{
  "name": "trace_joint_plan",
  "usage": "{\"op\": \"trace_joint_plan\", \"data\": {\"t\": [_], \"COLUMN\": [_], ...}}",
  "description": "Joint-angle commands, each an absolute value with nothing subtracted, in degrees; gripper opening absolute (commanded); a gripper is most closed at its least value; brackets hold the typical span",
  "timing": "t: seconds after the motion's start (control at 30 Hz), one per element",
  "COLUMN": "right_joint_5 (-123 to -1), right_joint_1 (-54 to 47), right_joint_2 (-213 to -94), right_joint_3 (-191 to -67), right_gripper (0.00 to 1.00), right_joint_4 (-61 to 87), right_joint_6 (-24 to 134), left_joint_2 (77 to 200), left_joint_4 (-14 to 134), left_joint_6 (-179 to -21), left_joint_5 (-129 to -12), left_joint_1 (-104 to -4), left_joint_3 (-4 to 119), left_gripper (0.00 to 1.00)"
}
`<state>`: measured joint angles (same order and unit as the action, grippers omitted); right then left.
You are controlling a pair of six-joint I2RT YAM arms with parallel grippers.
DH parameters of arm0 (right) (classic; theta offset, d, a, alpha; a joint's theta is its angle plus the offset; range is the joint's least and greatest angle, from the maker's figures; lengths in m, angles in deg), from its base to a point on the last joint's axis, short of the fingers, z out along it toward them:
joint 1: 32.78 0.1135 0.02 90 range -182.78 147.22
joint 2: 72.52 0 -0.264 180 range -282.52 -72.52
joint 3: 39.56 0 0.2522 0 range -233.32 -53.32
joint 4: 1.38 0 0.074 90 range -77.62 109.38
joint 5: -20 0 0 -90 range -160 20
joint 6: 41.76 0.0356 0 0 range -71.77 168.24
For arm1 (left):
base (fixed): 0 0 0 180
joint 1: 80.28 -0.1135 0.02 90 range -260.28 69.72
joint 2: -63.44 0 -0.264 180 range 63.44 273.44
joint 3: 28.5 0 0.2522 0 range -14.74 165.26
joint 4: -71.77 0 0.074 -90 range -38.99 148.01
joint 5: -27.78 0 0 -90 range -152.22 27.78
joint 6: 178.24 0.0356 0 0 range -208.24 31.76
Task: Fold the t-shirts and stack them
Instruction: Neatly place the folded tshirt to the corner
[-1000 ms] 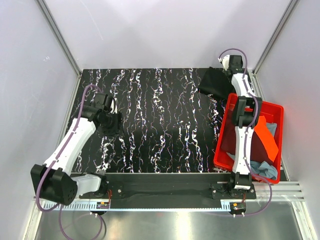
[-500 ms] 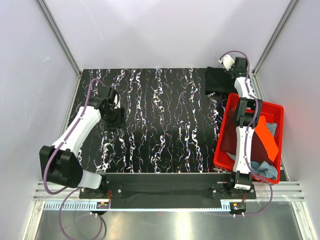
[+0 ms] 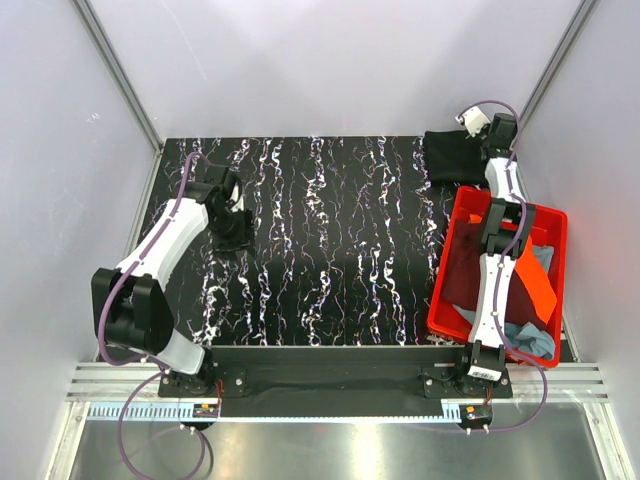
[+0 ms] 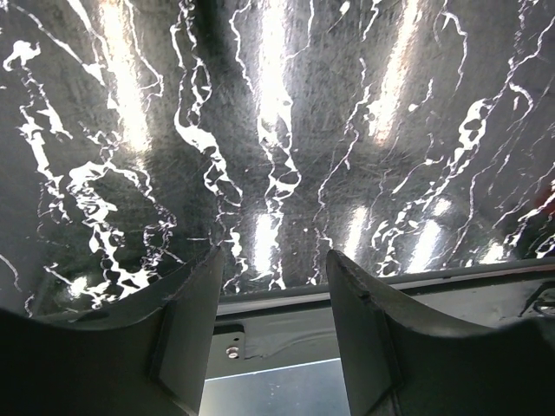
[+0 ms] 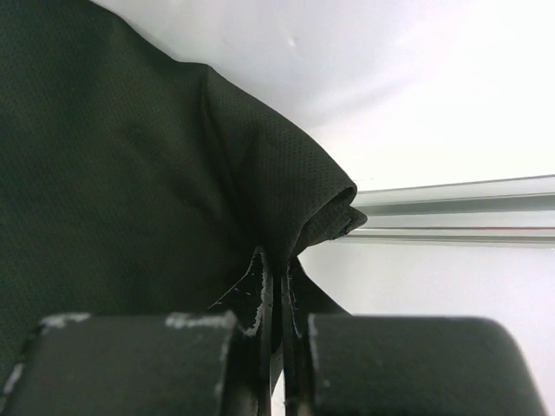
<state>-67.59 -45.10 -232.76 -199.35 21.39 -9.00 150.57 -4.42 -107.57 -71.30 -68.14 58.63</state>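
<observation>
Where the top view looks down on the whole scene, we count two arms, one red plastic bin (image 3: pixel 447 270) and four t-shirts. The black t-shirt (image 3: pixel 455 157) lies neatly folded at the far right corner of the black marbled table (image 3: pixel 330 230), just beyond the bin. The other three are inside the bin: a maroon t-shirt (image 3: pixel 462 285), an orange t-shirt (image 3: pixel 535 282) and a grey-blue t-shirt (image 3: pixel 530 342) at its near end. The right gripper (image 3: pixel 484 140) is at the black shirt's far right edge, but from here we cannot tell how its fingers stand. The left gripper (image 3: pixel 236 235) hangs over bare table at the left, well apart from every shirt.

In the left wrist view, we see the left gripper (image 4: pixel 273 334) with its two fingers (image 4: pixel 186 347) parted about halfway. There is nothing between them, only marbled table and a strip of metal frame (image 4: pixel 251 338) beyond.

In the right wrist view, we see what the top view hides. The right gripper (image 5: pixel 276 321) is pinched tight on a fold of the black t-shirt (image 5: pixel 130 173), whose cloth fills the left of the picture. A white wall (image 5: pixel 434 87) and an aluminium rail (image 5: pixel 460 212) stand behind it.
</observation>
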Motion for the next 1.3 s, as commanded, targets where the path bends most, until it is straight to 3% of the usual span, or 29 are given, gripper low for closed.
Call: {"op": "trace_joint_plan", "data": {"t": [0.0,0.1,0.2,0.23,0.4,0.43,0.47,0.5,0.7,0.87,1.27], "right_joint_5": [-64.5,-65.2,-68.5,-69.4,-75.8,-76.2,-76.8,-77.7,-80.6,-73.7,-70.2], "right_joint_1": [-45.0,-45.2,-45.2,-45.3,-45.2,-45.2,-45.2,-45.1,-43.9,-39.5,-9.7], "right_joint_2": [-233.4,-233.3,-232.3,-231.8,-225.6,-222.5,-220.7,-219.0,-207.6,-193.9,-165.5], "right_joint_3": [-199.9,-199.6,-198.8,-199.6,-199.0,-197.6,-197.0,-195.8,-192.1,-176.4,-135.4], "right_gripper": [0.0,0.0,0.41,0.67,0.78,0.82,0.94,0.97,1.0,1.0,1.0], "right_joint_4": [16.9,16.1,13.4,13.2,13.8,14.0,14.8,15.4,25.0,27.1,27.9], "right_joint_6": [-8.9,-7.7,-3.6,-1.6,8.6,10.4,14.5,16.3,32.9,45.0,58.9], "left_joint_2": [151.1,151.0,150.5,150.3,147.0,146.3,144.8,144.0,134.8,125.9,106.5], "left_joint_4": [-4.0,-3.9,-3.3,-2.9,0.1,1.6,2.4,3.2,7.7,11.6,12.6], "left_joint_6": [-108.3,-108.9,-109.5,-109.9,-111.5,-112.2,-112.6,-112.8,-112.6,-112.4,-115.4], "left_joint_5": [-73.4,-74.1,-74.6,-74.8,-75.5,-75.6,-75.7,-75.8,-73.7,-74.4,-79.3], "left_joint_1": [-68.3,-68.4,-68.2,-68.3,-68.3,-68.3,-68.3,-68.3,-68.3,-68.3,-68.4], "left_joint_3": [61.5,61.0,60.2,60.1,57.1,56.4,55.8,54.5,50.3,43.9,34.0], "left_gripper": [0.56,0.56,0.56,0.56,0.56,0.56,0.56,0.56,0.56,0.54,0.58]}}
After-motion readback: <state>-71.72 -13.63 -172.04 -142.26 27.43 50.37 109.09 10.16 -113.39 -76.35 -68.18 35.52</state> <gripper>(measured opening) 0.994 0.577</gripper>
